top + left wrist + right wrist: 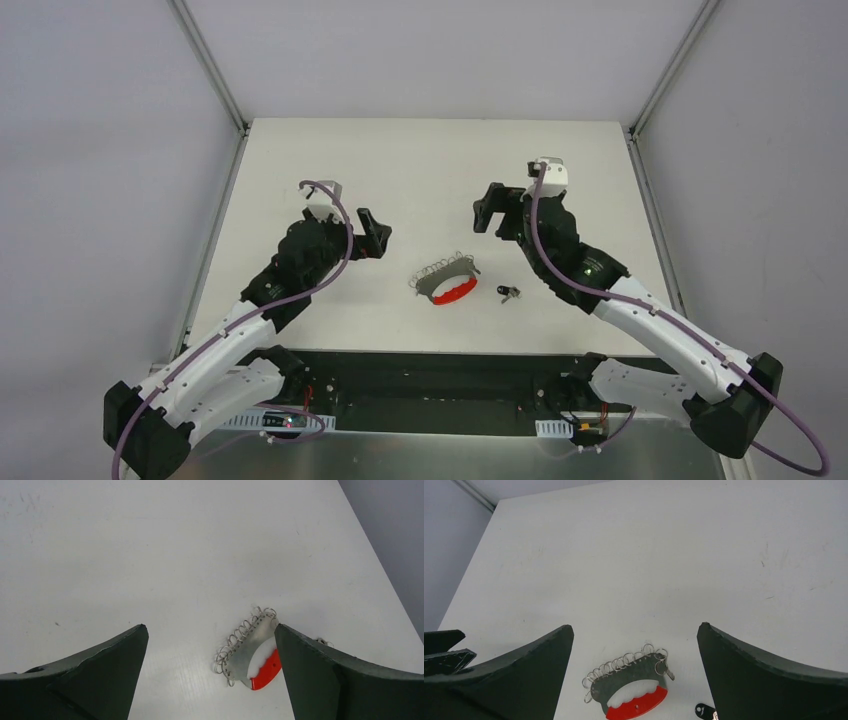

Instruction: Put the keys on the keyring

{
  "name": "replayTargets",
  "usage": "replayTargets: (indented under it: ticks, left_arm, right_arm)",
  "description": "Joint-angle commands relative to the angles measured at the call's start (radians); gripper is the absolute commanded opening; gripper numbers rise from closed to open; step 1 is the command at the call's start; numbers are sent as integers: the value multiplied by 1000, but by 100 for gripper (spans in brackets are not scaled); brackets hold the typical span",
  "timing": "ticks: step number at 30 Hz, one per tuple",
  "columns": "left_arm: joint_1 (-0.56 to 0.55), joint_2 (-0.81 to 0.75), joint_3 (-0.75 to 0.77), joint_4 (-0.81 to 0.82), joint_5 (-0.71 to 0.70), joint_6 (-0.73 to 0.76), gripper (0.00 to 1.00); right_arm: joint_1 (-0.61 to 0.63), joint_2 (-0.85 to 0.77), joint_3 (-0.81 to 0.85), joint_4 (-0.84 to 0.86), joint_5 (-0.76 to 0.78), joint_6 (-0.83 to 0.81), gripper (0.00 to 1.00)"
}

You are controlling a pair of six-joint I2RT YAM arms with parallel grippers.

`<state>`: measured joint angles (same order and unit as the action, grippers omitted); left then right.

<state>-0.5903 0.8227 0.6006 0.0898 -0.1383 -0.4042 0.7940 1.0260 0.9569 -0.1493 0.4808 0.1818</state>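
Grey-white curved keyring (447, 283), red tag, silver loops, laid flat on white table (420, 170); tiny black-headed key (509, 293) just beside, apart. Left fingers (371, 227), right fingers (489, 207) spread, empty.

Table (420, 170): white matte top, rectangular, faint scuffs. Back wall (440, 50), left wall (100, 150), right wall (760, 150): plain grey panels. Corner posts (210, 65): silvery metal. Near edge: black base strip (440, 375), brushed metal sheet (440, 455). Light even, shadows soft

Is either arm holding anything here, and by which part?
Nothing is held. The left gripper and right gripper stand open; the keyring and key lie untouched on the table.
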Motion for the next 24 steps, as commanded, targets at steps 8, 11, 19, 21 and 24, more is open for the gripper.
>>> replayTargets:
  ticks: [8, 11, 19, 21, 24]
  left_arm:
    - [-9, -70, 79, -154, -37, -59, 99]
    - [-9, -84, 68, -152, -33, -78, 99]
    - [-9, -42, 81, -151, 76, -94, 99]
    - [-9, -16, 92, -150, 114, -85, 99]
    - [-11, 38, 110, -152, 137, -69, 99]
  right_arm:
    - [7, -72, -21, 32, 222, 123, 99]
    - [8, -83, 2, -37, 172, 93, 99]
    - [9, -54, -5, -39, 194, 49, 99]
    - [9, -26, 12, -79, 117, 46, 99]
    - [10, 16, 36, -166, 93, 53, 98]
